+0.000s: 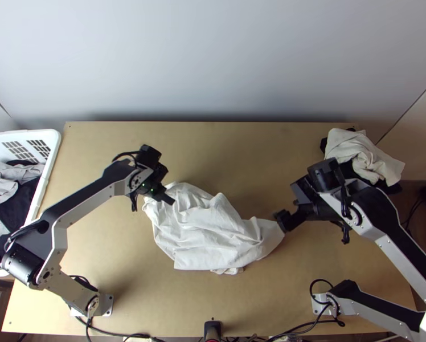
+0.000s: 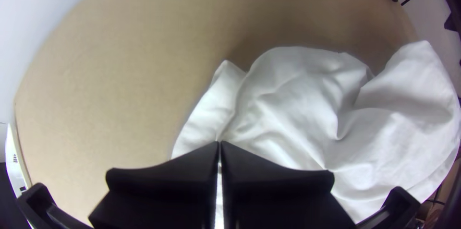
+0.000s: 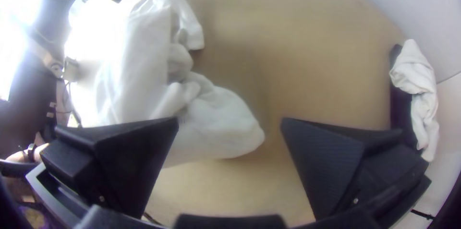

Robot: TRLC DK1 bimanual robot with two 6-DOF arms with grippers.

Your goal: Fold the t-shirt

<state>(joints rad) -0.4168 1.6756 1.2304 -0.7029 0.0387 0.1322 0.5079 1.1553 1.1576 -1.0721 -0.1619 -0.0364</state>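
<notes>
t-shirt [image 1: 207,228] first, as the landmark: from the top view it lies bunched and wrinkled across the middle of the desk [image 1: 116,285], with no clean fold to make out. the left gripper [image 1: 168,198] is at its far left part. beyond it to the left stands a white basket [image 1: 54,149] of clothes; well apart on its far right is a pile of cloths [image 1: 358,155], pale over dark.

in the left wrist view those fingers are pressed together, with a thin strip of white between them, so they seem to be pinching a bit of the t-shirt. creases run off from the tips.

in the right wrist view the right gripper [image 3: 229,121] has its fingers spread wide, near the t-shirt's narrow end and holding nothing.

as for progress, i'd call it early: the flattening looks unfinished, and straightening, the folds themselves and any putting away all seem to be left.
</notes>
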